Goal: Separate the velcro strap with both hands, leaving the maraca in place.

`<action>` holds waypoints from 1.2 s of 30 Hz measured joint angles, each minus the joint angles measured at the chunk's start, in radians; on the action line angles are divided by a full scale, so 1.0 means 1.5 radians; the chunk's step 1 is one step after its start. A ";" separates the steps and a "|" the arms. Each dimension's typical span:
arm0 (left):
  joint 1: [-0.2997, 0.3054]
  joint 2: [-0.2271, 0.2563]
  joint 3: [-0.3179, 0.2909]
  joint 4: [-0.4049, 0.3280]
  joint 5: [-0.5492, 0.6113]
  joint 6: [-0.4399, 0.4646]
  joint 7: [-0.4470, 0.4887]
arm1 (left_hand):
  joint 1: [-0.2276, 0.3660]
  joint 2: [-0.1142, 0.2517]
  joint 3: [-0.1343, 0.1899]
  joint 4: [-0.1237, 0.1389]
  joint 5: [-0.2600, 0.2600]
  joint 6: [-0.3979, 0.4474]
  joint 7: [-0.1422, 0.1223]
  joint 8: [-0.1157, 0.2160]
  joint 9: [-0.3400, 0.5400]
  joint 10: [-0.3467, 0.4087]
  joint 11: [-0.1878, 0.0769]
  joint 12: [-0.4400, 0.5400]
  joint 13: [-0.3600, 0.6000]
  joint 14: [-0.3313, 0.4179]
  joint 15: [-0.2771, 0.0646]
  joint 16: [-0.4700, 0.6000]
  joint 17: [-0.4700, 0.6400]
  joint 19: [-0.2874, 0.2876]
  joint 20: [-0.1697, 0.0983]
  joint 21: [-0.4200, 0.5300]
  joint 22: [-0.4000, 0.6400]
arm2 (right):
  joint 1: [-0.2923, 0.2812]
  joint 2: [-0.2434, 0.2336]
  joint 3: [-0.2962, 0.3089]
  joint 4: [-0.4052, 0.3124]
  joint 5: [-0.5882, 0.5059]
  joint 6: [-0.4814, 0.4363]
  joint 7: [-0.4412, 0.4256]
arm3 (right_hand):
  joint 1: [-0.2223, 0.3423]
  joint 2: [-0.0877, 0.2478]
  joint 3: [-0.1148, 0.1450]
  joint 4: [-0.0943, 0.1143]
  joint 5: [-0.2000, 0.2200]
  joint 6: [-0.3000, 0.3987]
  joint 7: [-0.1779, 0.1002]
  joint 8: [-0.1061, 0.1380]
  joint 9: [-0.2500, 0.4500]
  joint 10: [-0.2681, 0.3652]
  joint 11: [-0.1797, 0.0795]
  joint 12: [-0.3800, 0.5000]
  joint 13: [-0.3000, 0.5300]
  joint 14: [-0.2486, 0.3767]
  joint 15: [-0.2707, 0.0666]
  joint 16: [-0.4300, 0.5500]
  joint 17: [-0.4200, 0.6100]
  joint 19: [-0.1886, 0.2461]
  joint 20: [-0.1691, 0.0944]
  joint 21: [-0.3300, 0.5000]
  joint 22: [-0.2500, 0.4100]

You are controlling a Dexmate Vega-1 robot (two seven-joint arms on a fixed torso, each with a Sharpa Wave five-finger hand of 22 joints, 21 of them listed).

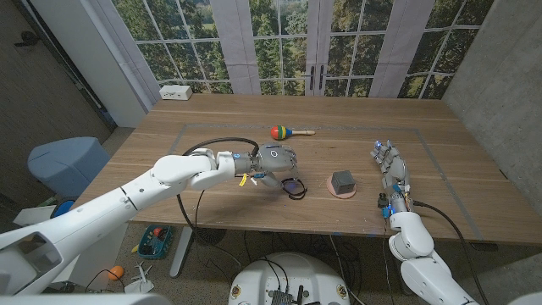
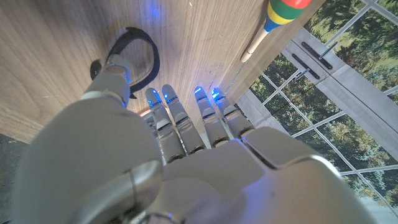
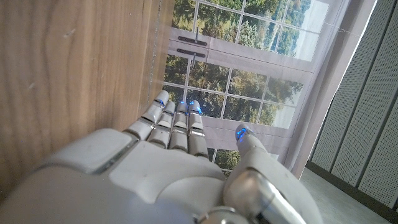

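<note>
On the wooden surface the black velcro strap lies as a loop near the middle of the front edge, with the robot's left hand right over its far side. In the left wrist view that hand reaches out with its fingers straight and apart, and the strap curves just past the thumb tip; the thumb seems to touch the loop, but no grip on it can be seen, so the hand looks released and holds nothing. The maraca, with red, yellow and green bands and a pale wooden handle, lies toward the far edge of the surface, behind the left hand and apart from it; its head and handle also show beyond the fingertips in the left wrist view. The right hand stands toward the right edge of the surface, well apart from the strap, fingers extended and holding nothing; the right wrist view shows it with straight fingers beside the wood. Between the two hands, near the front edge, a dark grey block sits on a round pinkish pad. A white box rests at the far left corner.
</note>
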 measured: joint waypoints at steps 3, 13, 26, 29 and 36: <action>0.000 0.000 0.003 0.002 0.002 0.000 0.003 | 0.004 0.004 0.000 0.000 0.000 0.006 0.000 0.003 0.000 0.006 0.000 0.002 0.000 0.000 0.000 0.000 0.000 0.001 -0.001 -0.001 0.000 | 0.001 0.001 0.000 0.002 0.001 0.001 0.001 | 0.000 0.000 0.000 0.000 0.000 0.000 0.000 0.000 0.000 0.000 0.000 0.000 0.000 0.000 0.000 0.000 0.000 0.000 0.000 0.000 0.000; 0.000 0.001 0.011 0.012 0.013 0.003 0.021 | 0.006 0.006 0.000 0.000 0.000 0.024 0.002 0.006 0.000 0.022 0.001 0.007 0.003 0.000 0.000 0.000 0.000 0.010 -0.003 -0.001 0.000 | 0.007 0.003 -0.003 0.011 0.005 0.001 0.006 | -0.004 0.004 0.000 0.000 0.000 0.000 0.000 0.000 0.000 0.004 0.004 0.000 0.000 0.000 0.000 0.000 0.000 0.000 0.000 -0.003 0.000; 0.001 0.001 0.022 0.028 0.019 0.008 0.039 | 0.012 0.012 0.000 0.000 0.000 0.034 -0.001 0.006 0.000 0.032 -0.002 0.007 0.006 0.003 -0.002 0.000 0.000 0.020 -0.008 -0.001 0.000 | 0.014 0.004 -0.006 0.018 0.009 0.001 0.010 | -0.004 0.004 -0.002 -0.002 0.000 0.000 0.000 0.000 0.000 0.004 0.004 0.000 0.000 0.000 0.000 0.000 0.000 0.005 0.000 -0.008 0.000; 0.001 0.000 0.026 0.034 0.021 0.008 0.043 | 0.016 0.016 0.000 0.000 0.000 0.036 -0.001 0.006 0.000 0.037 -0.001 0.007 0.006 0.003 -0.002 0.000 0.000 0.022 -0.008 -0.001 0.000 | 0.014 0.004 -0.006 0.019 0.010 0.001 0.010 | -0.004 0.004 -0.002 -0.002 0.000 0.000 0.000 0.000 0.000 0.004 0.004 0.000 0.000 0.000 0.000 0.000 -0.003 0.005 0.000 -0.008 0.000; -0.001 -0.002 0.032 0.043 0.024 0.008 0.054 | 0.021 0.016 0.000 0.000 0.000 0.038 -0.003 0.006 0.000 0.038 0.000 0.007 0.006 0.006 0.001 0.000 0.000 0.026 -0.011 -0.001 0.000 | 0.015 0.004 -0.007 0.020 0.011 0.000 0.010 | -0.004 0.004 -0.002 -0.002 0.000 0.004 0.004 0.000 0.003 0.004 0.004 0.000 0.000 0.000 0.000 0.000 -0.003 0.005 0.000 -0.010 0.000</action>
